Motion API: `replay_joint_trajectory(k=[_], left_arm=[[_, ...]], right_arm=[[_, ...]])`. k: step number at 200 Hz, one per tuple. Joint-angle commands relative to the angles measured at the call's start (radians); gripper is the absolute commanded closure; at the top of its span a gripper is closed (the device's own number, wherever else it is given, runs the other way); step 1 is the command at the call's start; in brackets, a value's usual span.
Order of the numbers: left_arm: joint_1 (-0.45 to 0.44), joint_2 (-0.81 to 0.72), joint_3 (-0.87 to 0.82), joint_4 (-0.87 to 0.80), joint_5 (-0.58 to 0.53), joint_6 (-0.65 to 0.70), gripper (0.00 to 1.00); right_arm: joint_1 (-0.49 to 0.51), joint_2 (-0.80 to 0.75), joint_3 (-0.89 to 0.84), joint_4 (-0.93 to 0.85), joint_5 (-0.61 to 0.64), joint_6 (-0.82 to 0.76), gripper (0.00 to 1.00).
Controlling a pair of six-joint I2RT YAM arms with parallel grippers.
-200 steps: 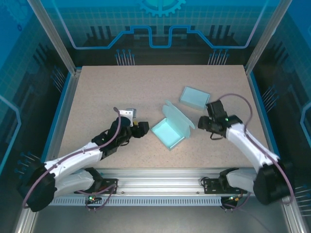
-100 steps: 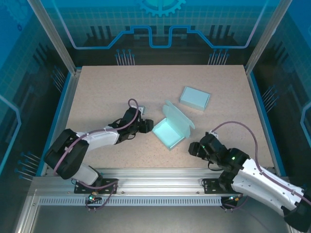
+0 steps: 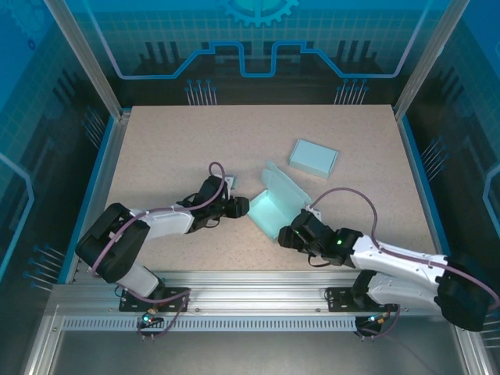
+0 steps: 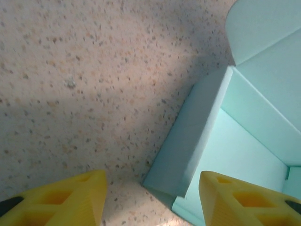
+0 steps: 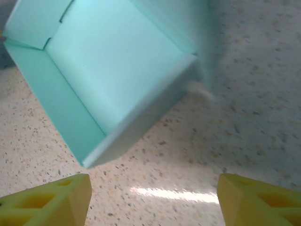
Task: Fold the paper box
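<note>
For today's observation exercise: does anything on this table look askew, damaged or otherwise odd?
Nothing is damaged or spilled. The open paper box sits diagonal to the table edges with its lid standing up; a closed box lies skewed beyond it.

From above, one camera takes in the whole table (image 3: 172, 141); both wrist cameras closely face the open box (image 5: 113, 61).

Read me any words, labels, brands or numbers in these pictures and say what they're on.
None to read. The open paper box and the closed box are plain teal, the table is unprinted speckle, and the back wall carries a gear symbol and line graphics, no words.
</note>
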Motion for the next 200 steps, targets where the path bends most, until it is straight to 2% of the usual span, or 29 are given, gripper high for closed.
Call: replay_joint_trajectory(k=[1, 41, 97, 125, 148, 177, 190, 197, 200], left_arm=[[0.007, -0.003, -0.033, 0.056, 0.082, -0.047, 0.46], [-0.022, -0.035, -0.089, 0.141, 0.152, -0.122, 0.56], [-0.143, -0.110, -0.145, 0.183, 0.134, -0.186, 0.54], [-0.160, -0.210, -0.197, 0.172, 0.080, -0.216, 0.51], [-0.160, -0.354, -0.206, 0.038, -0.031, -0.174, 0.49], [-0.149, -0.536, -0.147, -0.201, -0.222, -0.032, 0.35], [-0.123, -0.585, -0.126, -0.271, -0.265, 0.032, 0.29], [-0.100, -0.605, -0.120, -0.296, -0.276, 0.054, 0.27], [-0.089, -0.613, -0.119, -0.303, -0.277, 0.066, 0.27]], right_arm=[[-0.034, 0.059, 0.037, 0.107, -0.042, -0.037, 0.31], [-0.109, 0.180, 0.093, 0.175, -0.122, -0.119, 0.32], [-0.229, 0.339, 0.223, 0.152, -0.211, -0.252, 0.35], [-0.260, 0.334, 0.249, 0.085, -0.208, -0.279, 0.36], [-0.261, 0.261, 0.259, -0.029, -0.150, -0.303, 0.29], [-0.265, 0.121, 0.272, -0.202, -0.057, -0.352, 0.21], [-0.264, 0.048, 0.277, -0.269, -0.013, -0.379, 0.19], [-0.264, 0.007, 0.278, -0.299, 0.013, -0.394, 0.02], [-0.264, -0.012, 0.278, -0.309, 0.025, -0.399, 0.00]])
